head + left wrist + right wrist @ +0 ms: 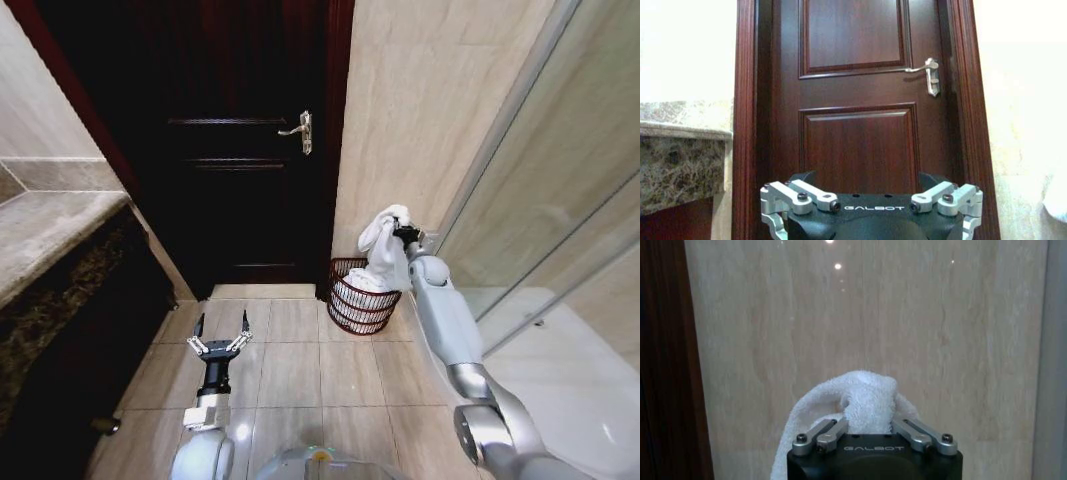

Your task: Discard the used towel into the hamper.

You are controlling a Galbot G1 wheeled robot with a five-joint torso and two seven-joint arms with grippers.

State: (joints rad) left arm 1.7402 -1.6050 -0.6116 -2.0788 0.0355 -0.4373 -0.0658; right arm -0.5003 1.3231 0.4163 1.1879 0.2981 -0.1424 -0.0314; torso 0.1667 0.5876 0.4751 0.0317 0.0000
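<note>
Right gripper (403, 234) sits right of frame centre in the head view, fingers clamped on a white fluffy terry towel (384, 255); the cloth bunches up over the fingers and hangs down in soft folds, its lower end reaching into the small round dark reddish-brown open-weave wire hamper (358, 297). Hamper stands on the glossy beige floor tiles (300, 370) directly below the gripper, tapering toward its base, just beside the dark wooden panelled door (240, 150) and against the beige marble-look wall (420, 110). Right wrist view: towel (857, 400) humps between the metal fingers (827, 435), nubby texture, smooth wall behind. Left gripper (221, 335) low in lower left of the head view, over the tiles, fingers spread apart, holding nothing, well apart from the hamper. Speckled stone counter (50, 230) at left edge, clear glass panel (560, 200) at right.
</note>
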